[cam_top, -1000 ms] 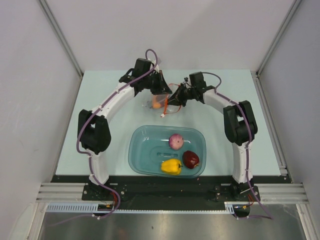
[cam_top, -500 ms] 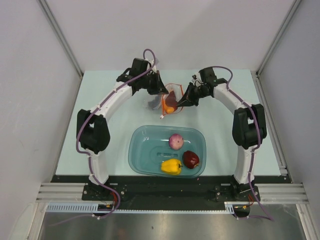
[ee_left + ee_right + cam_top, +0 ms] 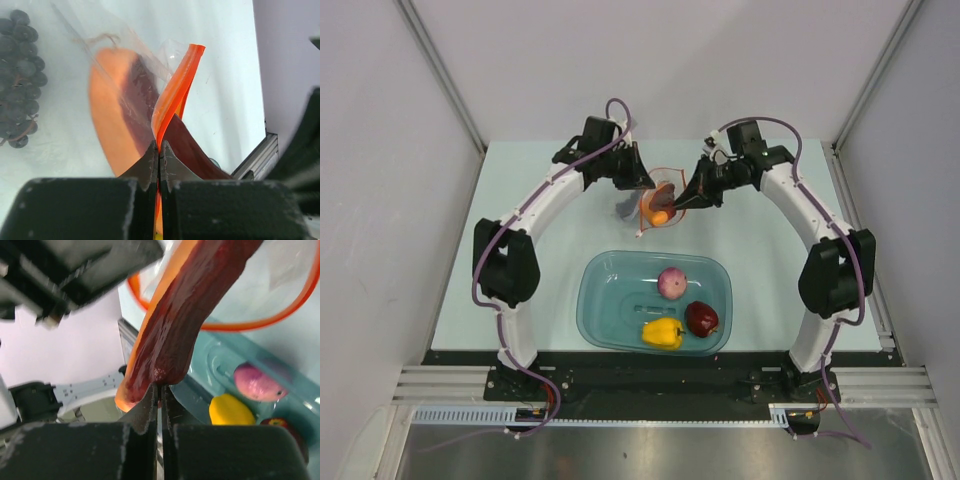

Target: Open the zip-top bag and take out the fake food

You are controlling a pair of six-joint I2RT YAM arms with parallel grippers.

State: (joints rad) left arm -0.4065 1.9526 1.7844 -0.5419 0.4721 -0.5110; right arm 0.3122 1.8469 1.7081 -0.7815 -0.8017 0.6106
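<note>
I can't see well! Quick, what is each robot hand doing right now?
Left gripper: shut, pinching the bag by its zip strip.
Right gripper: shut on the bag too, beside the slice's tip.

Lab robot cell, white panel walls (image 3: 620, 60), aluminium rails (image 3: 440, 385)

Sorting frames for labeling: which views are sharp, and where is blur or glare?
Top external: evenly lit and sharp, zip-top bag small. Left wrist: orange zip strip crisp, table behind washed out. Right wrist: maroon slice glossy with highlights, tub behind it soft.
</note>
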